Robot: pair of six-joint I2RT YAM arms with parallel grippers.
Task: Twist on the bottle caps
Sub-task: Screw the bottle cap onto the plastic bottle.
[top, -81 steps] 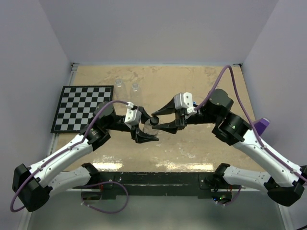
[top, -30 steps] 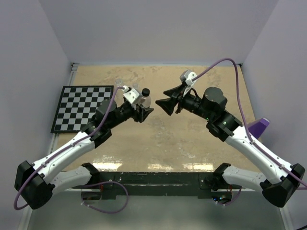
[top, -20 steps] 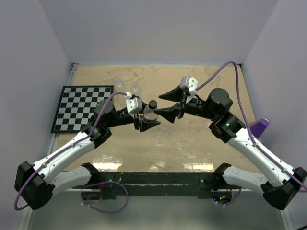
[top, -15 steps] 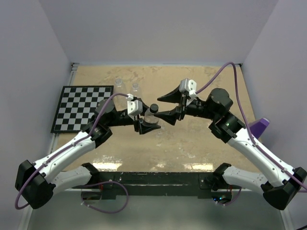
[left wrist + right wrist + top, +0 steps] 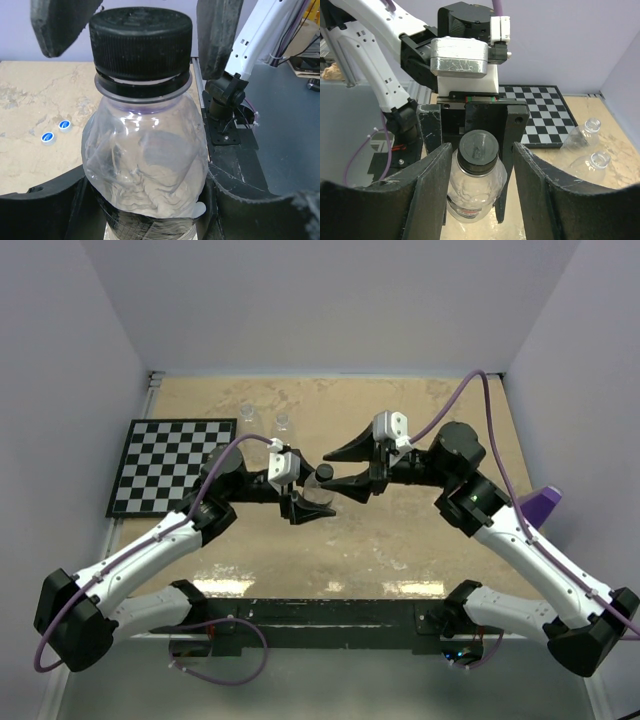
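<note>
At mid-table, between the two arms, found the left gripper (image 5: 309, 497) clamped on the body of one clear bottle (image 5: 145, 170), holding it roughly upright. Noted the black cap (image 5: 141, 37) seated level on its neck; cannot confirm tightness from these views. Found the right gripper (image 5: 334, 471) with jaws apart, one finger on either side of that cap, gaps showing on both sides, no contact seen. Further out, recorded two blue caps (image 5: 64, 125) lying loose and close together on the table (image 5: 30, 95), and two more bottles (image 5: 592, 161), uncapped, near the checkered mat (image 5: 170, 465). Judged one cap of three placed, final turns possibly outstanding; remaining two bottles not yet started.
</note>
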